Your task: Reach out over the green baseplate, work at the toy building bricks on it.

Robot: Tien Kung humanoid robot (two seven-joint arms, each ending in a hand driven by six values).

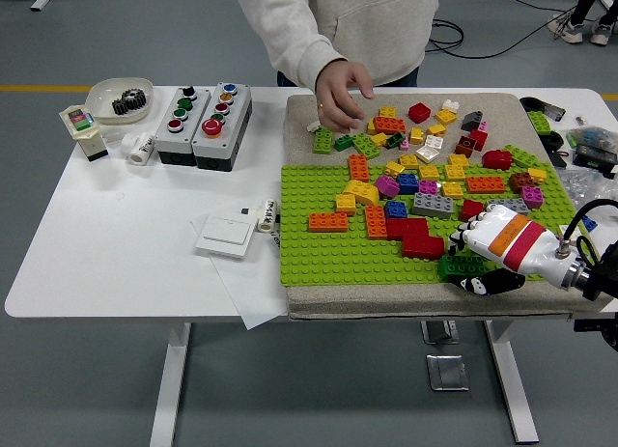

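The green baseplate (319,259) lies on a beige mat, with many coloured bricks on its right half and on the mat behind. My right hand (473,263) comes in from the right at the plate's front right corner, its fingers shut on a dark green brick (458,266) that rests on the plate. Just left of it stands a red brick cluster (415,237). An orange brick (328,221) sits alone further left. A person's hand (340,92) hovers over the loose bricks on the far part of the mat. My left arm is out of sight.
Two grey button boxes (203,119), a white bowl with a gear (121,97) and a white switch plate (225,237) lie on the white table left of the mat. Small parts and cables (589,148) crowd the right edge.
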